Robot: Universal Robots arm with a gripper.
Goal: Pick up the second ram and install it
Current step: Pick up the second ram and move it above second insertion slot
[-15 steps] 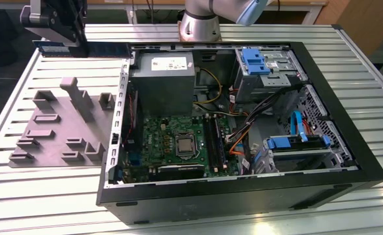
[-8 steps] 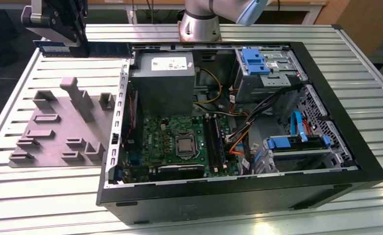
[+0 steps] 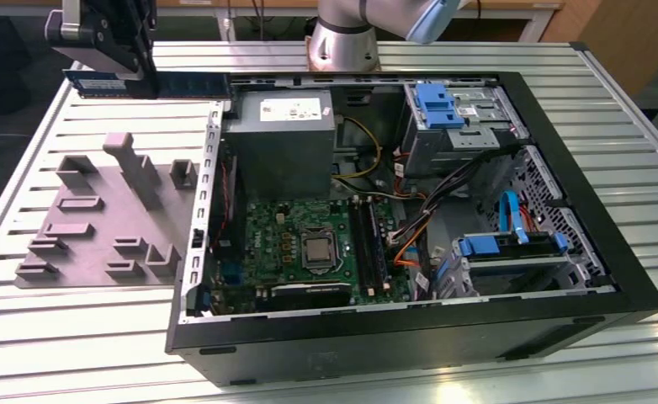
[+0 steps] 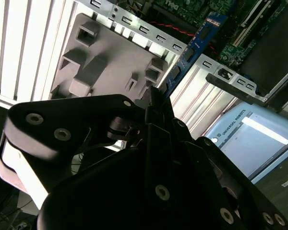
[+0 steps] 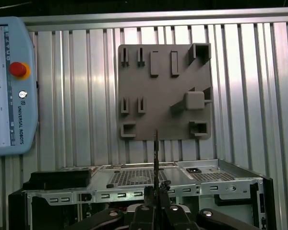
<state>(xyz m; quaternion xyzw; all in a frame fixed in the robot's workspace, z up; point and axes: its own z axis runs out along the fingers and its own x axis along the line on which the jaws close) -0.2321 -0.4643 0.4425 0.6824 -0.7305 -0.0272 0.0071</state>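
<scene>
Wooden panel [image 3: 632, 42] stands beyond slatted aluminium table [image 3: 82, 337].

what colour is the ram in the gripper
The ram is blue; clearest in the second wrist view.

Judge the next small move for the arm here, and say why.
Probably carry the second ram toward the exterior view's right, until it is over the open case. The gripper holds it level above the slatted table, outside the case wall, while the motherboard's black slots lie well inside.
</scene>
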